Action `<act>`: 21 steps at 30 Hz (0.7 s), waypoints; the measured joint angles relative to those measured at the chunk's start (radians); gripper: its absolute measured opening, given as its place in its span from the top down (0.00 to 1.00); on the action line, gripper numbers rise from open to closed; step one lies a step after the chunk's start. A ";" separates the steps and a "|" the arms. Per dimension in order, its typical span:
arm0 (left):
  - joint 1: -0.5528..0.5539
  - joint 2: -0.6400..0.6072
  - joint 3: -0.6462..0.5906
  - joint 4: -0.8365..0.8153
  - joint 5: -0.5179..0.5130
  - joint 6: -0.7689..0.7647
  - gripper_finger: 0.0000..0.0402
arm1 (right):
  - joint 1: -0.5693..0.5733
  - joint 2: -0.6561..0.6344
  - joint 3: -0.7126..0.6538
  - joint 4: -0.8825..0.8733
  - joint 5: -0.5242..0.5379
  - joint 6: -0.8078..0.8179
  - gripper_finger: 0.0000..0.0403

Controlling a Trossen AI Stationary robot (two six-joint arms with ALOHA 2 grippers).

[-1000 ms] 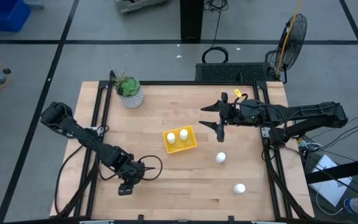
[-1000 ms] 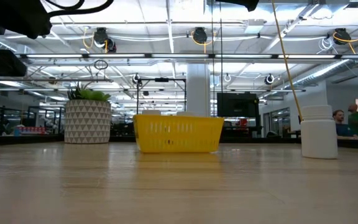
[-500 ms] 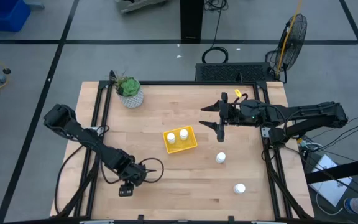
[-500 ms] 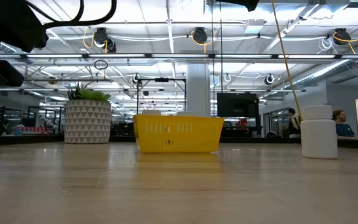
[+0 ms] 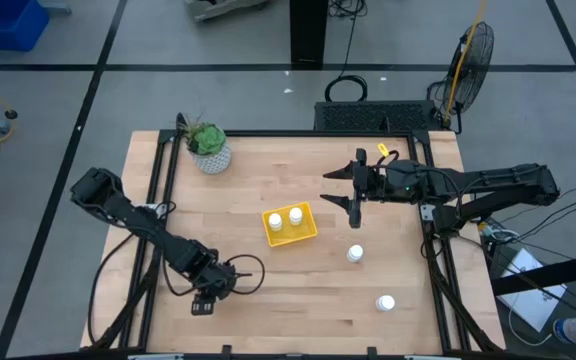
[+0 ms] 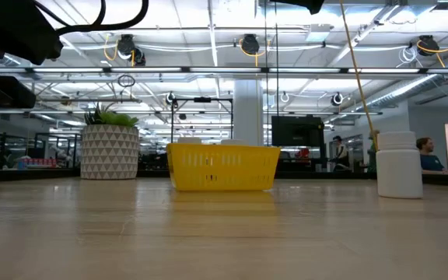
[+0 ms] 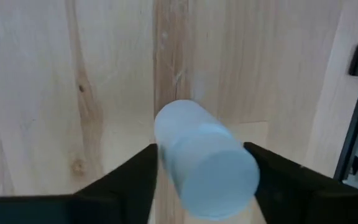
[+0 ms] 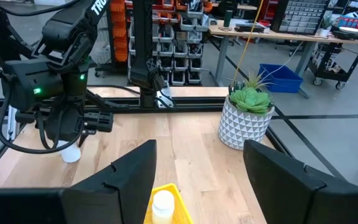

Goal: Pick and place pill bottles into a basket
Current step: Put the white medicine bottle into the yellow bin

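Left gripper (image 7: 197,180) closing around a small white cylindrical pill bottle (image 7: 205,160) near the tabletop's front-left corner

Fingers look snug on both sides; bottle best kept centred before lifting toward the yellow basket (image 5: 290,224); right gripper (image 5: 354,187) spread, idle.

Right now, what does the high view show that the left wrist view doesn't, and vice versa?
Only the high view: the yellow basket with two bottles inside, two more bottles standing on the table, one nearer the basket and one nearer the front edge, the plant pot, and the right claw open above the table.

Only the left wrist view: a white bottle sitting between the left claw's fingers.

Both: the left claw near the front left of the wooden table.
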 joint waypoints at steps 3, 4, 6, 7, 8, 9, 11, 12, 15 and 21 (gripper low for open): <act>0.000 -0.001 0.000 0.009 0.025 0.017 0.56 | 0.000 0.000 0.000 0.000 0.000 0.000 0.42; 0.000 -0.001 0.000 0.015 0.028 0.022 0.56 | 0.000 0.000 0.000 0.000 0.000 0.000 0.42; 0.000 -0.001 0.000 0.022 0.032 0.037 0.56 | 0.000 0.000 0.000 0.000 0.000 0.000 0.42; 0.000 -0.001 0.000 0.022 0.032 0.048 0.56 | 0.000 0.000 0.000 0.000 0.000 0.000 0.42; 0.000 -0.001 0.000 0.021 0.029 0.057 0.56 | 0.000 0.000 0.000 0.000 0.000 0.000 0.42; 0.000 -0.001 0.000 0.021 0.027 0.065 0.56 | 0.000 0.000 0.000 0.000 0.000 0.000 0.42; 0.000 -0.001 0.000 0.022 0.014 0.084 0.56 | 0.000 0.000 0.000 0.000 0.000 0.000 0.42; 0.000 -0.002 0.000 0.022 -0.004 0.097 0.56 | 0.000 0.000 0.000 0.000 0.000 0.000 0.42; 0.013 -0.003 0.001 0.022 -0.063 0.151 0.56 | 0.000 0.000 0.000 0.000 0.000 0.000 0.42; 0.074 -0.033 0.000 0.017 -0.240 0.258 0.56 | 0.000 0.000 0.000 0.000 0.000 0.000 0.42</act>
